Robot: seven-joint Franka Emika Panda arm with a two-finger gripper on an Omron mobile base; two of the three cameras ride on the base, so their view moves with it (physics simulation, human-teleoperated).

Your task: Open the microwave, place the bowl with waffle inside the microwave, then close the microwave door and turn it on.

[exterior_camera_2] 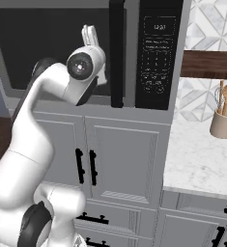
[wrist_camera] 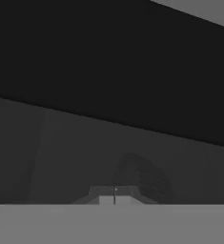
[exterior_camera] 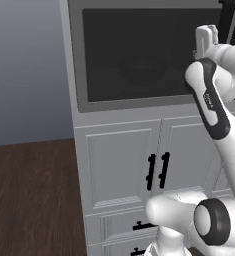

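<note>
The microwave point(exterior_camera_2: 93, 53) sits built in above the grey cabinet doors point(exterior_camera_2: 120, 164), its microwave door point(exterior_camera: 139, 55) shut flat, with the black bar handle point(exterior_camera_2: 117, 53) at the door's right edge beside the speckled control panel point(exterior_camera_2: 156, 53). The gripper point(wrist_camera: 114, 195) is raised in front of the dark glass near that right edge, just left of the handle, its fingers pressed together on nothing. To the right, a utensil holder point(exterior_camera_2: 223, 123) stands on the marble counter point(exterior_camera_2: 197, 164).
</note>
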